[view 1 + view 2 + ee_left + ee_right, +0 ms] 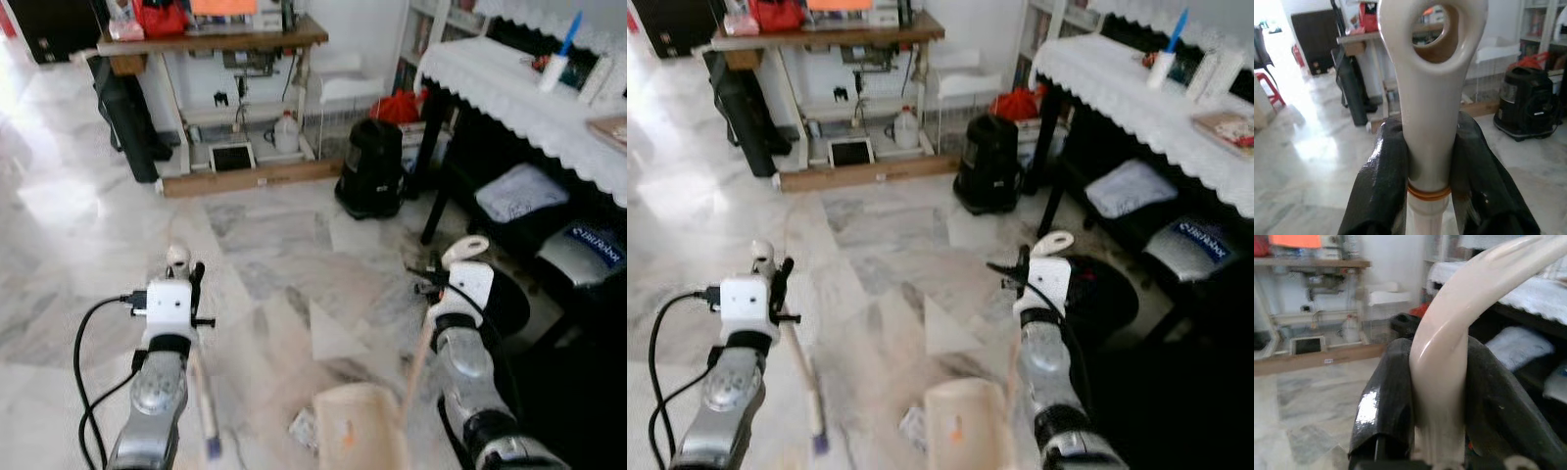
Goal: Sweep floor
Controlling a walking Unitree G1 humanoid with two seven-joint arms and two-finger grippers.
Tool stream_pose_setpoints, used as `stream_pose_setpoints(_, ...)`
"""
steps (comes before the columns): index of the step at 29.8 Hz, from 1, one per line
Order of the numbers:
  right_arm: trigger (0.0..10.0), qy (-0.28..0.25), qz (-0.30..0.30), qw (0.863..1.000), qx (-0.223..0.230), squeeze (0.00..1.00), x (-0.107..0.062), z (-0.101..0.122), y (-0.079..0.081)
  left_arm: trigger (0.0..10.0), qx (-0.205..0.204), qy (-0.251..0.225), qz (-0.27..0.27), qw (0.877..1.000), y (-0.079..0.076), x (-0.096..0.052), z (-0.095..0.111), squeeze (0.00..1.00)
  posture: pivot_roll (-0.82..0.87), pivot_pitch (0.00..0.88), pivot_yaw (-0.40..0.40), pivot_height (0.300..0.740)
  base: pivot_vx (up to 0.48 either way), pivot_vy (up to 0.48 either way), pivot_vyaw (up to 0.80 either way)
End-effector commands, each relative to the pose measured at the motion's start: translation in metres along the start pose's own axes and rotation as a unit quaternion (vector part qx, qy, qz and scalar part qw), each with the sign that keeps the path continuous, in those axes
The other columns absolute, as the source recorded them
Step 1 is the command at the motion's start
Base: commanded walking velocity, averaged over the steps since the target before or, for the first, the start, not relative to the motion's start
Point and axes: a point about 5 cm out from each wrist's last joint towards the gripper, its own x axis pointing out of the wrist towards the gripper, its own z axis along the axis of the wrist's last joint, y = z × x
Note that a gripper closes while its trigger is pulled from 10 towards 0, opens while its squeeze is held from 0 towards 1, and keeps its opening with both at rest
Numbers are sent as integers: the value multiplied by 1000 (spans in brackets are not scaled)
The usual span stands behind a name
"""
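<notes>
while two grippers clamp: left gripper (1431, 171) one broom (1431, 98), right gripper (1440, 396) one dustpan (361, 431).

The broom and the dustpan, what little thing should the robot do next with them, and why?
Probably sweep the broom sideways toward the dustpan. The left tool is shut on the broom handle, the right tool is shut on the dustpan handle, and a scrap of litter lies on the floor between them, right beside the pan.

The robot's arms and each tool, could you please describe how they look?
Both arms are silver metal cylinders with black joint bands. Each wrist carries a white boxy housing. A black cable loops from the left wrist. The left tool and right tool each have two glossy black fingers.
</notes>
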Motion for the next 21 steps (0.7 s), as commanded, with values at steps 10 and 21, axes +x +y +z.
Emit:
stream_pose_setpoints(10,10000,-16,-20,1000,10,0,3,6,-6,10000,10,-28,-8,1000,0,5,12,0,118,0,-11,740,335,0,0)
stream_pose_setpoints(21,10000,-7,-34,999,2,0,0,2,-13,10000,-7,-25,-37,999,-7,3,11,0,116,7,-9,740,56,0,0)
